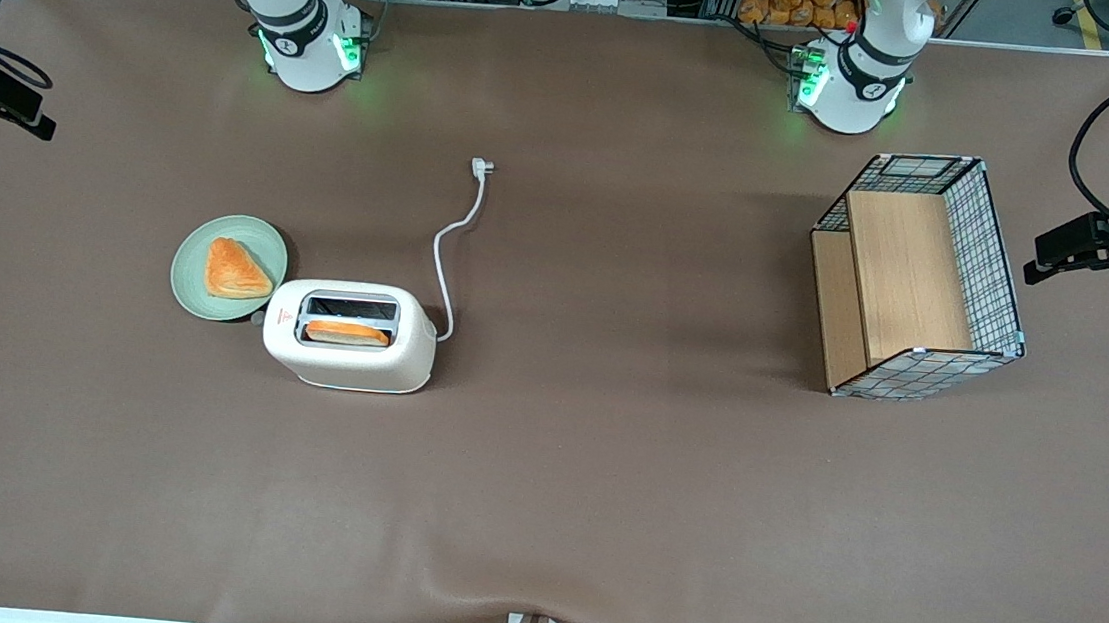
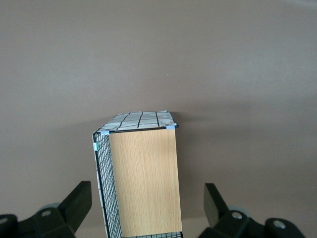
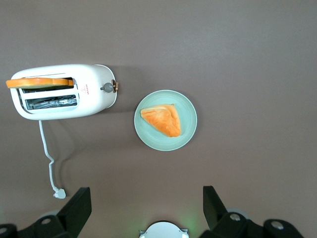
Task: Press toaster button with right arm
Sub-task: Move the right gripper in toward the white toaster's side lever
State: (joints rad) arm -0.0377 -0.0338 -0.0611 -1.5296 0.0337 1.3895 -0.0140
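The cream-white toaster (image 1: 350,359) stands on the brown table, with an orange slice of toast (image 1: 347,333) in the slot nearer the front camera. The small grey toaster button (image 3: 106,88) sticks out of the short end that faces the green plate (image 3: 188,119); in the front view it shows as a tiny knob (image 1: 258,319). My right gripper (image 3: 146,206) is open and empty, high above the table, well apart from the toaster (image 3: 94,94). In the front view the right arm's base (image 1: 306,49) shows; the gripper is at the left edge of that view.
The green plate (image 1: 192,270) holds a triangular orange pastry (image 1: 235,269) and sits close beside the toaster's button end. The white cord (image 1: 444,252) runs from the toaster to its plug (image 1: 482,167). A wire basket (image 1: 991,259) with wooden boards lies toward the parked arm's end.
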